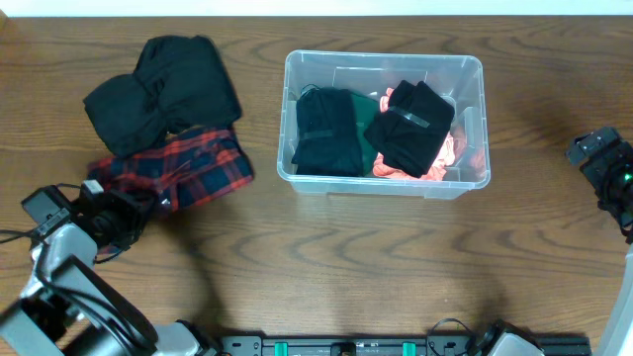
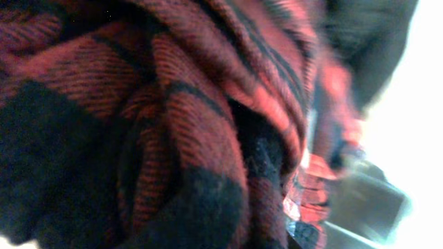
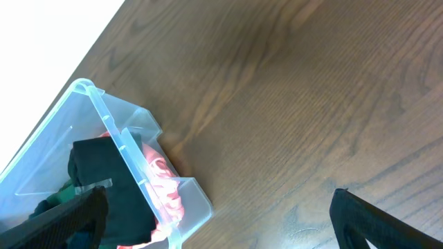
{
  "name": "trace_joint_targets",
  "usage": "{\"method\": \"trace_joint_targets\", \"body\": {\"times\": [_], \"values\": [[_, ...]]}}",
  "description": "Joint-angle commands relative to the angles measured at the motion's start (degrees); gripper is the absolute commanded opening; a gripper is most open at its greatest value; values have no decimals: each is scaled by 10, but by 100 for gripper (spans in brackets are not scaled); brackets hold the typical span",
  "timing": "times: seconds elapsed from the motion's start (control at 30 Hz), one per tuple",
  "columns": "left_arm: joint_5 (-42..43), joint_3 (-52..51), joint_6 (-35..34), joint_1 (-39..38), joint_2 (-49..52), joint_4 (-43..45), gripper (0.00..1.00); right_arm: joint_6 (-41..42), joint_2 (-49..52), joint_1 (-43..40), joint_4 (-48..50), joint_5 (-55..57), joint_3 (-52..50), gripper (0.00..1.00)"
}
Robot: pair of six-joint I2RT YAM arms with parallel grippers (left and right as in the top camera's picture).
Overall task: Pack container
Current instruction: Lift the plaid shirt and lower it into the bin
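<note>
The container [image 1: 465, 119] is a clear plastic bin at the table's middle back, holding folded black clothes [image 1: 326, 129], a green piece and an orange cloth [image 1: 440, 163]. A red and black plaid shirt [image 1: 193, 168] lies on the table to its left, below a pile of black clothes [image 1: 163, 89]. My left gripper [image 1: 124, 213] is at the shirt's lower left corner. The plaid cloth [image 2: 180, 124] fills the left wrist view, bunched where the jaws are and hiding the fingers. My right gripper [image 3: 221, 228] is open and empty over bare table, right of the container's corner [image 3: 104, 121].
The wooden table [image 1: 396, 257] runs across the front. The right arm [image 1: 608, 168] is at the far right edge. A black rail [image 1: 396, 346] lies along the front edge. A white wall [image 3: 41, 41] borders the table's back.
</note>
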Motion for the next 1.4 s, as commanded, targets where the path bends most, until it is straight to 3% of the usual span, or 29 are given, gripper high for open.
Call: {"method": "trace_joint_targets", "body": {"times": [0.0,0.1,0.27,0.43,0.57,0.7,0.87,0.97,1.17,1.37], "values": [[166,43,-6,-6,-76,-6,6,5,-1,-5,0,-4,1,99],[221,61,-49,-14,-147,-6,6,5,-1,-5,0,-4,1,99],[236,89,-120,-64,-260,7,6,5,-1,-5,0,-4,1,99],[232,95,-233,-162,-323,118,6,5,-1,-5,0,-4,1,99],[198,95,-292,-260,-326,206,6,5,-1,-5,0,-4,1,99],[86,94,-295,-381,-324,213,6,5,-1,-5,0,-4,1,99],[-111,94,-293,-538,-295,217,6,5,-1,-5,0,-4,1,99],[-197,94,-283,-623,-252,263,6,5,-1,-5,0,-4,1,99],[-273,94,-282,-718,-122,400,6,5,-1,-5,0,-4,1,99],[-284,94,-278,-736,8,527,6,5,-1,-5,0,-4,1,99]]}}
